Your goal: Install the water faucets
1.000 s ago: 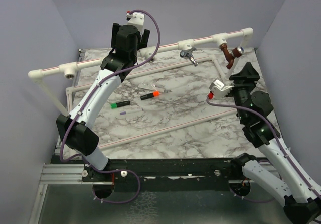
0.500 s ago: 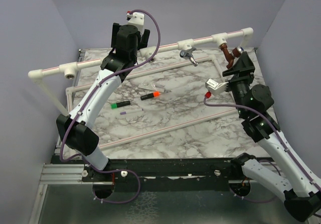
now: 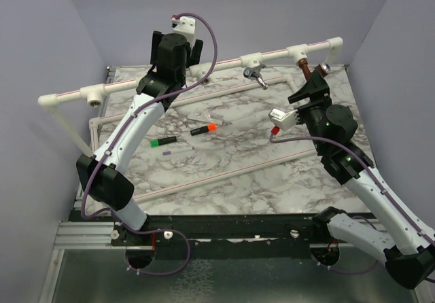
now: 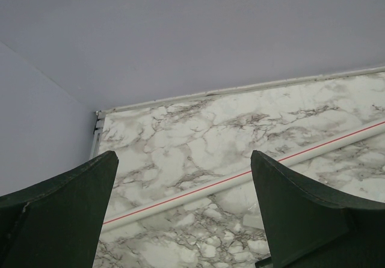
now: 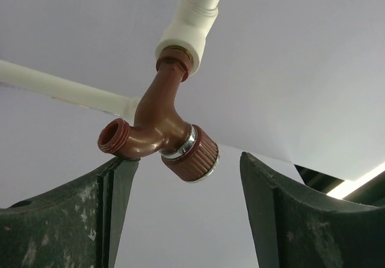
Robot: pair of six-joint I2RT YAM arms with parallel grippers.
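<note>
The copper-coloured faucet (image 5: 159,130) hangs screwed into a white tee fitting (image 5: 183,30). My right gripper (image 5: 184,160) stands open just below it, its left fingertip (image 5: 120,169) right under the threaded spout mouth. From above, this gripper (image 3: 311,80) covers most of that faucet (image 3: 303,64). On the same back pipe, further left, the silver faucet (image 3: 255,74) sits at another tee. The left gripper (image 3: 178,43) is raised at the back left, open and empty (image 4: 183,154).
A white pipe frame (image 3: 217,65) runs along the back and left of the marble table (image 3: 258,181). An orange-capped marker (image 3: 204,129) and a green-capped marker (image 3: 163,141) lie mid-table. A red-striped pipe (image 4: 240,181) lies below the left gripper.
My right gripper has risen and swung left toward the copper faucet, which it now mostly covers from above. The left arm has not moved.
</note>
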